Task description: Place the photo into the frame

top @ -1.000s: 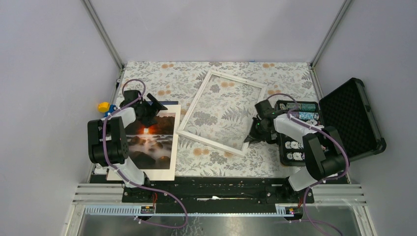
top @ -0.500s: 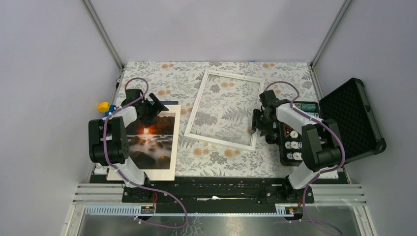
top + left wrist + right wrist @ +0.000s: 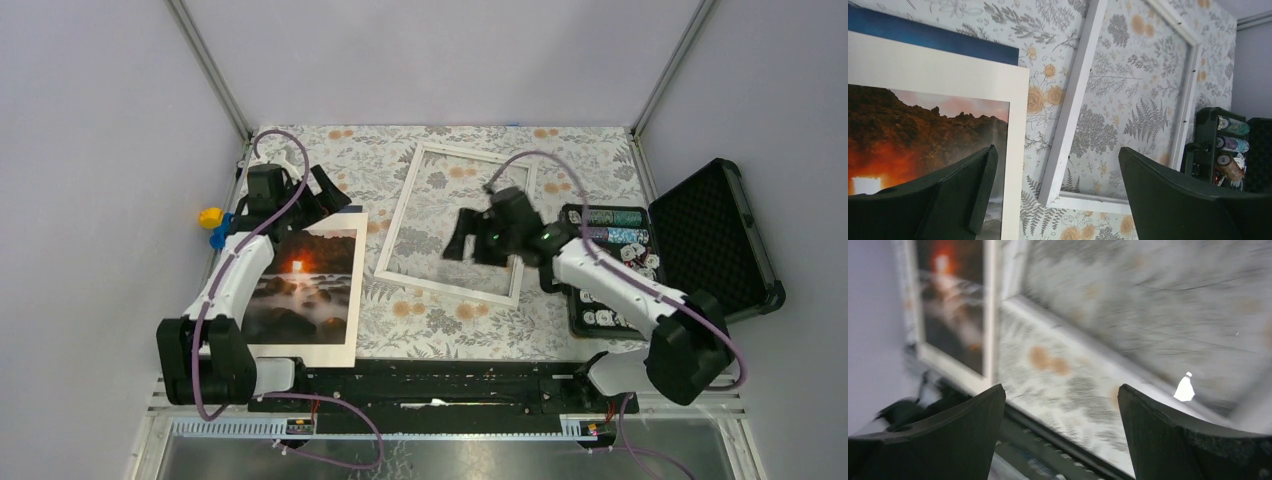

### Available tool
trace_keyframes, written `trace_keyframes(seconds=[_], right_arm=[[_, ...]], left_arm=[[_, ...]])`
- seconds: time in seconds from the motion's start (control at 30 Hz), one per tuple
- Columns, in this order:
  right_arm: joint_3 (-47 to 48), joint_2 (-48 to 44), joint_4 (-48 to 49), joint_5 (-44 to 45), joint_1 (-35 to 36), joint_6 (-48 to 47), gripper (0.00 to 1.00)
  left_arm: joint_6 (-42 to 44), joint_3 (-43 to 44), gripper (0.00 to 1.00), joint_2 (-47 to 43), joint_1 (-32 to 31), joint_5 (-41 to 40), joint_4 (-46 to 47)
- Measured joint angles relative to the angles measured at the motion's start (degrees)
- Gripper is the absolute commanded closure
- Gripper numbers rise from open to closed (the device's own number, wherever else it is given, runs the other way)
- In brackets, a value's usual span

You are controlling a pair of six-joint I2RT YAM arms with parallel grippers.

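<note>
We see the photo (image 3: 300, 285) lying flat at the table's 9 o'clock side, ringed by a white mat (image 3: 948, 75). We cannot tell whether it sits on the mat or under it. A blue sheet (image 3: 923, 32) shows beyond the mat's 12 o'clock edge. The frame (image 3: 446, 285) lies apart from the photo, at its 3 o'clock, near the middle of the floral tablecloth (image 3: 330, 150), turned slightly askew. The cloth shows through its middle.

Our left gripper (image 3: 318, 203) hangs at the photo's 12 o'clock end with its jaws spread wide and nothing between them. In the left wrist view the frame's near rail (image 3: 1068, 130) shows between the fingers (image 3: 963, 185).

Our right gripper (image 3: 472, 243), blurred, is over the frame's 4 o'clock part. Its jaws are wide apart and hold nothing.

At the frame's 3 o'clock a black case (image 3: 715, 235) lies open with rolls of chips (image 3: 610, 235) inside. A small yellow object (image 3: 210, 216) sits at the table's 9 o'clock edge.
</note>
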Motion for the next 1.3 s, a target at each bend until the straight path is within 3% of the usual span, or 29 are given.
trace_keyframes(seconds=[0.13,0.23,0.37,0.5,0.77,1.03,1.3], right_arm=[[-9.7,4.6,24.1,-7.6,11.2,14.8,0.15],[-9.9,13.2,33.7,-8.2,17.0,20.6,0.2],[-7.3,22.7,42.9,-7.1,22.6,26.2,0.36],[-7.2,28.4,51.8,-4.7,26.0,31.9,0.43],[-3.3,38.8,58.7,-1.0,28.5,37.8,0.59],[0.2,42.1,60.1,2.7,31.3,39.2,0.61],[1.8,43.3,60.9,3.6,31.3,39.3,0.9]], left_arm=[[0.7,0.0,0.01,-4.7,0.2,-0.8,-0.3],[0.9,0.0,0.01,-8.5,0.1,-0.6,-0.3],[0.9,-0.1,0.01,-12.8,-0.8,0.2,0.2],[0.9,-0.2,0.01,-15.7,-2.7,0.9,0.3],[1.4,-0.2,0.01,-19.8,-6.1,0.8,0.3],[1.8,-0.2,0.01,-19.8,-7.1,0.5,0.0],[2.0,-0.2,0.01,-19.8,-7.2,0.1,-0.1]])
